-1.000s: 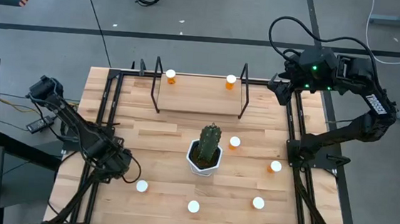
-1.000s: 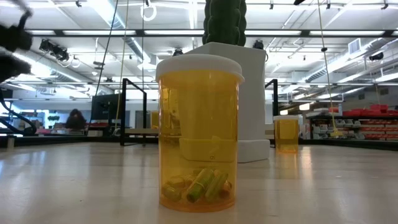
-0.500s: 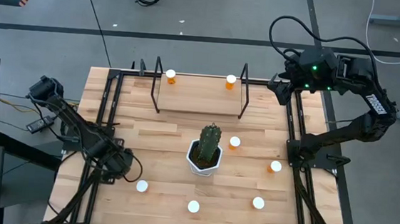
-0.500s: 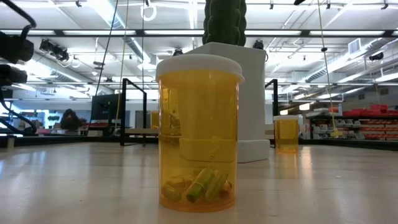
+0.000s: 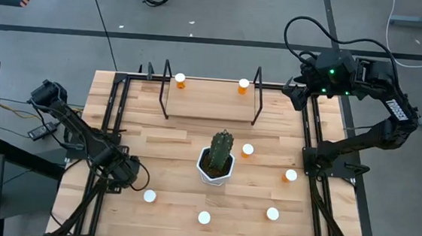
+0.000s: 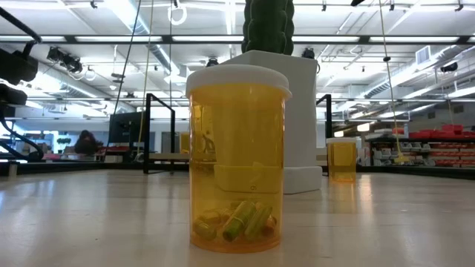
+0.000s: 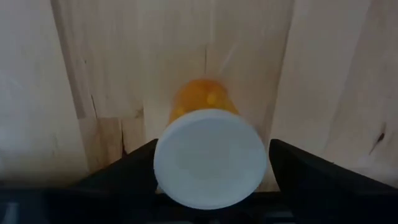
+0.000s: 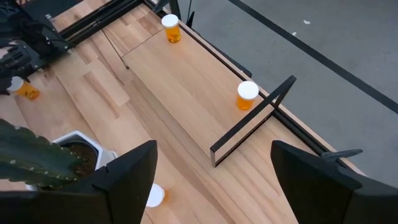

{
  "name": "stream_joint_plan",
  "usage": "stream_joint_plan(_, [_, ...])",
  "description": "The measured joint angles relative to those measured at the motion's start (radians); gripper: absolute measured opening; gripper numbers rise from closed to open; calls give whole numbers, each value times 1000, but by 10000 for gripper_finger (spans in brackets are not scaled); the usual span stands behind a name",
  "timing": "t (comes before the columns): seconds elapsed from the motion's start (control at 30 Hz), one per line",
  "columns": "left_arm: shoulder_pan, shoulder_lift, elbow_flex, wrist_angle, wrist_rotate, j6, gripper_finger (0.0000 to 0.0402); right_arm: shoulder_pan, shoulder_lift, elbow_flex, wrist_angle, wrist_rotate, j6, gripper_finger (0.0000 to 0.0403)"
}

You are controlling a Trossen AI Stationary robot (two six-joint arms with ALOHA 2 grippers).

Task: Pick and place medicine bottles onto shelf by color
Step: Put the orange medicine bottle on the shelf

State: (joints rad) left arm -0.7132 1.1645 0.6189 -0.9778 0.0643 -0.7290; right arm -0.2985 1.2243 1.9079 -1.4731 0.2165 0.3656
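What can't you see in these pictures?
- High view: the left gripper covers the bottle under it.
- Left wrist view: that bottle's cap hides what is inside; whether the fingers touch it is unclear.
- Low view: the front bottle and the cactus pot hide most of the shelf.

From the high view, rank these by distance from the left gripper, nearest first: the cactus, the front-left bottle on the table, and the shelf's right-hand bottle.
1. Front-left bottle: just right of the left gripper, toward the front edge.
2. Cactus: mid-table, farther right.
3. Shelf's right-hand bottle: at the back, across the table on the shelf.
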Motion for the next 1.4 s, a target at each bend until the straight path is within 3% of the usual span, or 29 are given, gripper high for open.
stream_joint_plan(0.5, [93,0,35,25,23,6,218,0,0,0,0,0,27,322])
stream_joint_plan(0.73, [113,0,35,32,31,-26,225,0,0,0,-2,-30,30,322])
stream_joint_plan(0.93, [213,0,93,38,34,-34,217,0,0,0,-3,-42,44,322])
stream_joint_plan(1.2, [430,16,270,-63,32,160,216,0,0,0,-2,-64,73,322])
stream_joint_plan(1.4, [586,156,513,-272,9,421,214,1,0,0,-2,-100,95,322])
